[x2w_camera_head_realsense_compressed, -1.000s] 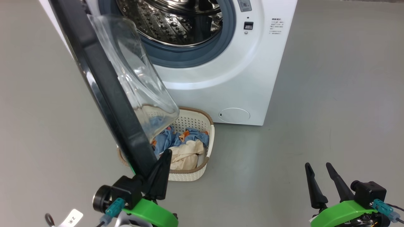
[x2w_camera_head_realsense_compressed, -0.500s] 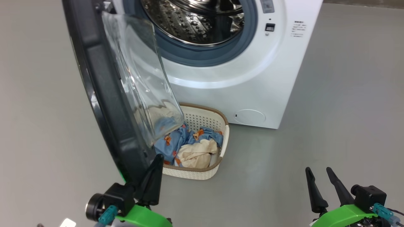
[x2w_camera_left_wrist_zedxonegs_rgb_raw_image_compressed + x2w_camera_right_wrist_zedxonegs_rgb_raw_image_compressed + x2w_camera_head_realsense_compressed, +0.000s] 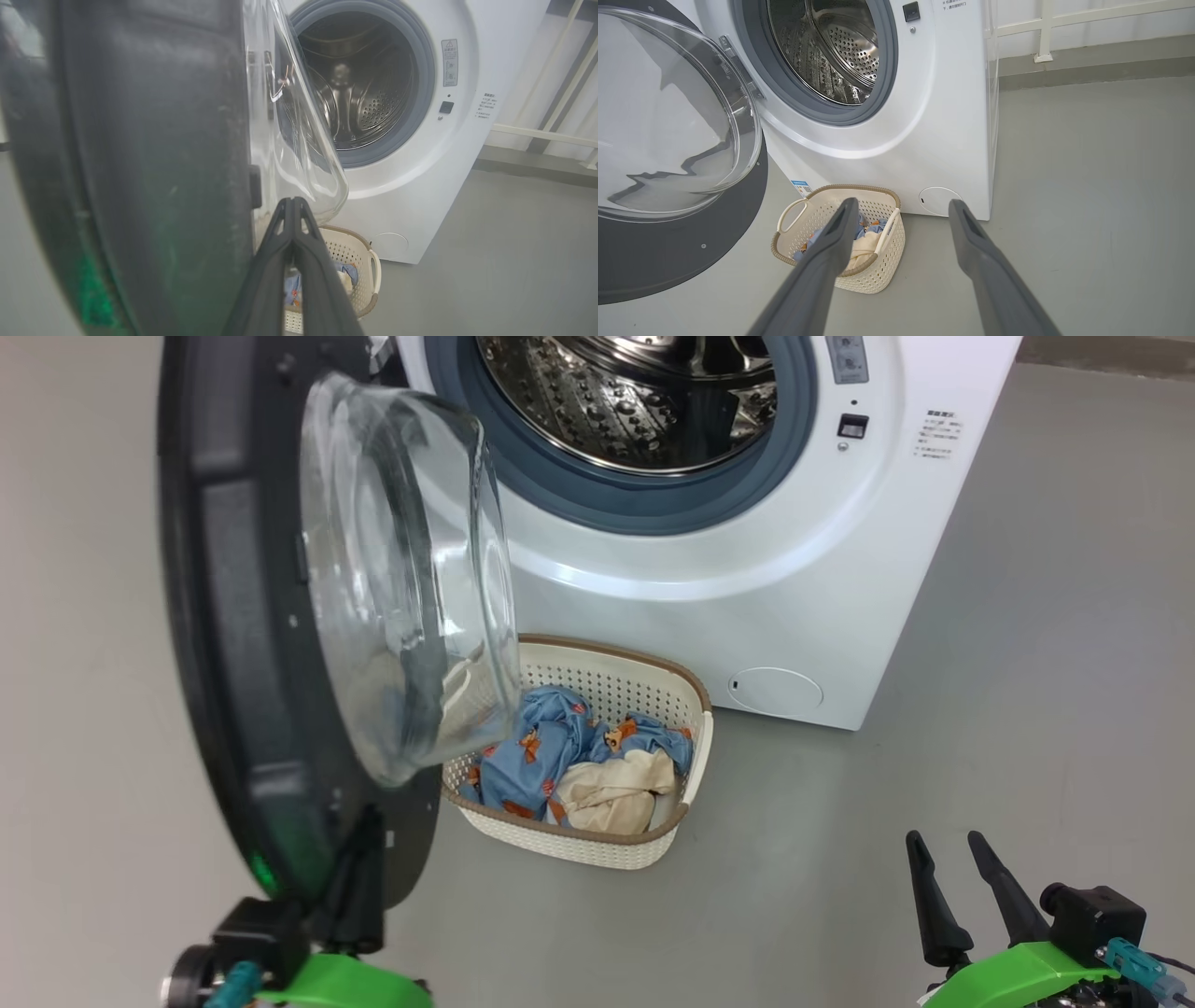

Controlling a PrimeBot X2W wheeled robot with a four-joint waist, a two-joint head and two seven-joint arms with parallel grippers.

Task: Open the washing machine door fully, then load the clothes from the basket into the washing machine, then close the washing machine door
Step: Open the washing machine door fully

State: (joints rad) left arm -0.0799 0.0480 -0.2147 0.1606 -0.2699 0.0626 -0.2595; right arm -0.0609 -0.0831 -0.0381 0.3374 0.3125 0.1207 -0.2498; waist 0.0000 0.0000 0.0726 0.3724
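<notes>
Washing machine [image 3: 934, 121] bears unreadable blue label [image 3: 802, 187] (tiny print).

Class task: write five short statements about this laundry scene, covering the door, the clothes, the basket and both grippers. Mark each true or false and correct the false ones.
1. The washing machine door stands open, leaving the drum exposed. True.
2. The clothes lie inside the drum. False: they lie in the basket.
3. The right gripper is open and holds nothing. True.
4. The left gripper has its fingers spread wide. False: they are shut together, close beside the door's lower part.
5. The basket sits on top of the washing machine. False: it stands on the floor in front of it.
</notes>
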